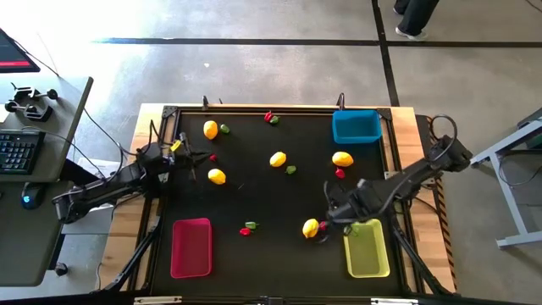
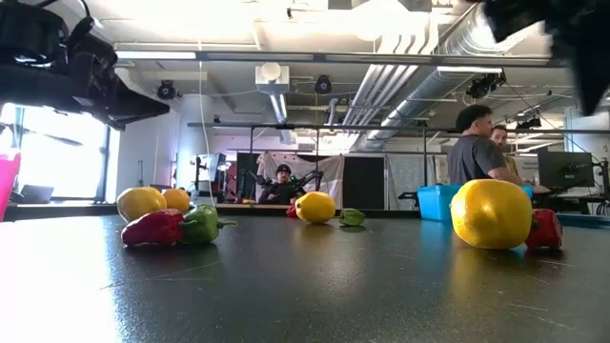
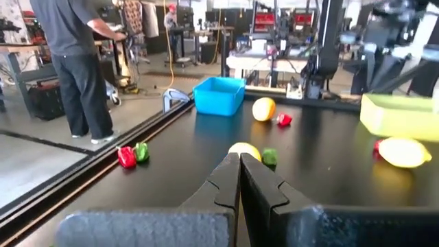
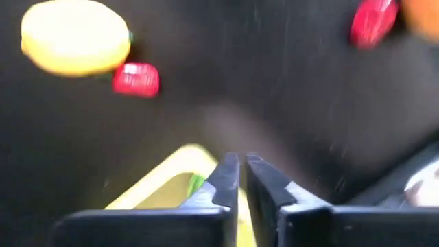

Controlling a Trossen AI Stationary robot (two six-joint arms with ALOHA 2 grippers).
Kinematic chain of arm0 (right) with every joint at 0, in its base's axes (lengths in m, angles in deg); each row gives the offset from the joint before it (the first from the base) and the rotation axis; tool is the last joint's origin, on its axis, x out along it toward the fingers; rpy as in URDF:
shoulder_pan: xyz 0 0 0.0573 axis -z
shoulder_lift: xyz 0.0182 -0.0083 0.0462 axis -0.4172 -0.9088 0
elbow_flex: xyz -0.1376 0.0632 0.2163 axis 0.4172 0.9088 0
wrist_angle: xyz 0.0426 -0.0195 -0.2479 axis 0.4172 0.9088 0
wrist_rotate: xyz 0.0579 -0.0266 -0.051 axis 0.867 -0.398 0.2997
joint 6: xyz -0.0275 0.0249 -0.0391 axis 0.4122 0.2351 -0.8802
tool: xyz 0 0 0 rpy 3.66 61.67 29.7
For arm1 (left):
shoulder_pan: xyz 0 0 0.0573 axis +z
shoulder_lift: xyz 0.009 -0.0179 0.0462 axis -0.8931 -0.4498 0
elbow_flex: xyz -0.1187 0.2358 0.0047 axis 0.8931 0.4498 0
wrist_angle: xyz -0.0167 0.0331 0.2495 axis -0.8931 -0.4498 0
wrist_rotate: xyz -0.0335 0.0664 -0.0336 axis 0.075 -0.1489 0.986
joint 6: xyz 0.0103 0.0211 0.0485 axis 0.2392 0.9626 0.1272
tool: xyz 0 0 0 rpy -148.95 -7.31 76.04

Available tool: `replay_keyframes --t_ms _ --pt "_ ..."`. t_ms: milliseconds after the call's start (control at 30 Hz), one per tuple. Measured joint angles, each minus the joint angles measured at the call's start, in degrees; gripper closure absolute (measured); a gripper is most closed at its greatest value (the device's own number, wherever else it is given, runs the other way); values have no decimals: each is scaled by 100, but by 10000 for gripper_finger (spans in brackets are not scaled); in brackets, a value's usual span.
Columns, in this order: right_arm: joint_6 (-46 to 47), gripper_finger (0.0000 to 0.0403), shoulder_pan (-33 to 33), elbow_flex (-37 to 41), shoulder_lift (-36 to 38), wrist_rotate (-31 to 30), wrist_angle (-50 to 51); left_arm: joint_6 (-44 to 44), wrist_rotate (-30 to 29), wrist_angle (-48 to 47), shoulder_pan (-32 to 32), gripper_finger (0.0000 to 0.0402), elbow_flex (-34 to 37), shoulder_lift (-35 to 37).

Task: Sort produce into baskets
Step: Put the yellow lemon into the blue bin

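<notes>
Right pincer [image 1: 332, 202] closed, empty | above yellow-green basket [image 1: 367, 247] | left pincer [image 1: 193, 158] closed

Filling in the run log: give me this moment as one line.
left tool: shut, empty, table's left | right tool: shut, above yellow-green basket | pink basket: empty | lemons: all on table

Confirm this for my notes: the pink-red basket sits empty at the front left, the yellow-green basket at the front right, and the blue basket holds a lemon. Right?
Not quite. The high view shows the blue basket empty; the nearest lemon lies on the black mat just outside it. The pink-red basket and yellow-green basket are placed as you say.
</notes>
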Motion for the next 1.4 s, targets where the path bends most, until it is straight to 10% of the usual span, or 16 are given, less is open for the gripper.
replay_keyframes --t_ms 533,867,1400 --pt "-5504 402 2129 3 -709 -395 -4001 189 331 109 0 401 0 -117" --pt "-6618 377 2781 5 -1514 -449 -5038 189 320 102 0 401 0 -117" --pt "-8060 227 3384 -210 -1806 -431 -5146 147 310 61 -1 401 0 -119"
